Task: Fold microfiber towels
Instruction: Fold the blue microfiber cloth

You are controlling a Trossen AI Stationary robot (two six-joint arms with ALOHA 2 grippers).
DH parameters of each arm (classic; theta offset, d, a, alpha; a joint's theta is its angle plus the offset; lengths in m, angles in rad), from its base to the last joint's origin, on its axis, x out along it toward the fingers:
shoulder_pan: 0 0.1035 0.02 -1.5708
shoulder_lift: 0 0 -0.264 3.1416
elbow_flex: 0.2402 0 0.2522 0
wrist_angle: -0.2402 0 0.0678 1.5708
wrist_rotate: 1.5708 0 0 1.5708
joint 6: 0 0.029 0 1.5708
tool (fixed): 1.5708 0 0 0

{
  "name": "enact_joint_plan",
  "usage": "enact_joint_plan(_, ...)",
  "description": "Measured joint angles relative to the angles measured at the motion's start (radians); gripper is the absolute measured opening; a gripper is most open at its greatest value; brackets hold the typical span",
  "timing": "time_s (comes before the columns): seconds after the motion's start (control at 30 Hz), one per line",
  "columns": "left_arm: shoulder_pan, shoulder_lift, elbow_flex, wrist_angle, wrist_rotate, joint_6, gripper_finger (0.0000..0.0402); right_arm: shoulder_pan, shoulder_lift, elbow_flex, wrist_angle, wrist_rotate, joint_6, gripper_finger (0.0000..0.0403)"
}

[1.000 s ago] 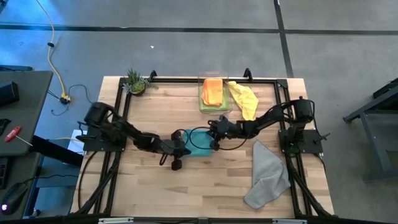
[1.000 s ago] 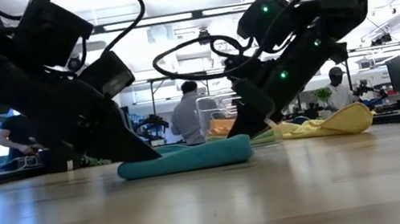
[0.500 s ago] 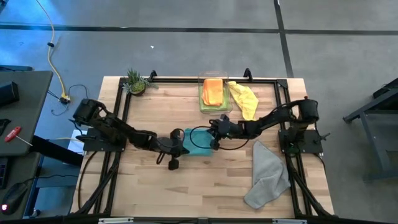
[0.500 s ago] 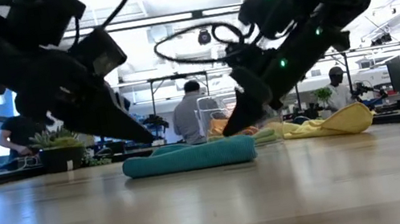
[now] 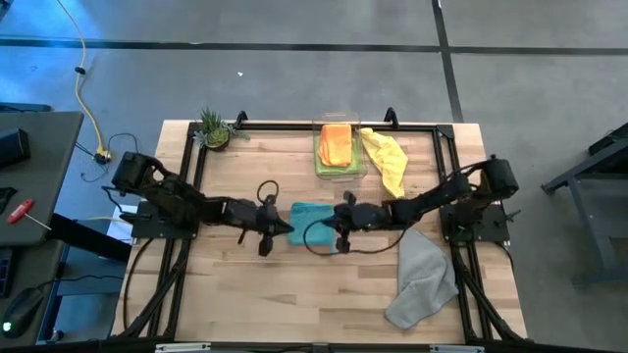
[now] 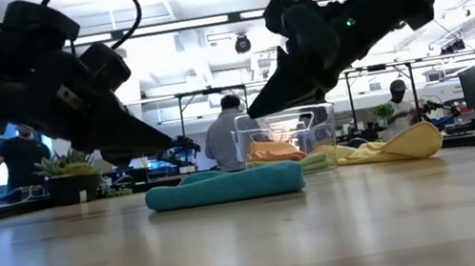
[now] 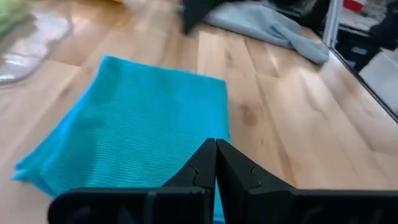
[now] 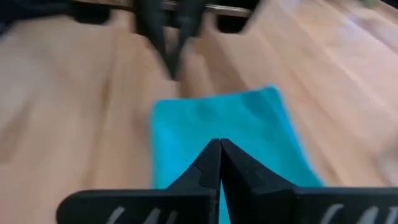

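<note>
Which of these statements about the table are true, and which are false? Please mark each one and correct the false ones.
1. The teal towel lies folded on the table, between the two grippers. True.
2. The left gripper is clamped on the teal towel. False: it is shut but empty, raised off the towel.
3. The grey towel lies loose near the right arm's base. True.
4. The orange towel is spread flat on the bare wood. False: it sits in the clear bin.
5. The right gripper is shut and holds nothing. True.
6. The yellow towel is neatly folded. False: it lies crumpled beside the bin.
</note>
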State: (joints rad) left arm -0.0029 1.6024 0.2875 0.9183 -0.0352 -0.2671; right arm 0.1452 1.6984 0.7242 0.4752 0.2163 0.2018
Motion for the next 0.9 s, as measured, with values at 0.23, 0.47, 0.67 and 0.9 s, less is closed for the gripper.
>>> enact_joint_plan(0.23, 0.047, 0.012, 0.013, -0.006, 0.0, 0.034, 0.0, 0.049, 0.163, 0.0, 0.244, -0.008, 0.036, 0.0)
enact_joint_plan(0.47, 0.073, 0.012, 0.016, -0.01, -0.002, 0.058, 0.0, 0.052, 0.25, 0.0, 0.293, -0.014, 0.078, 0.0)
enact_joint_plan(0.67, 0.077, 0.034, 0.018, -0.024, -0.048, 0.095, 0.0, 0.052, 0.251, 0.0, 0.284, -0.067, 0.087, 0.0)
enact_joint_plan(0.9, 0.074, 0.108, 0.087, -0.022, -0.029, 0.111, 0.0, 0.063, 0.251, 0.0, 0.224, -0.117, 0.105, 0.0)
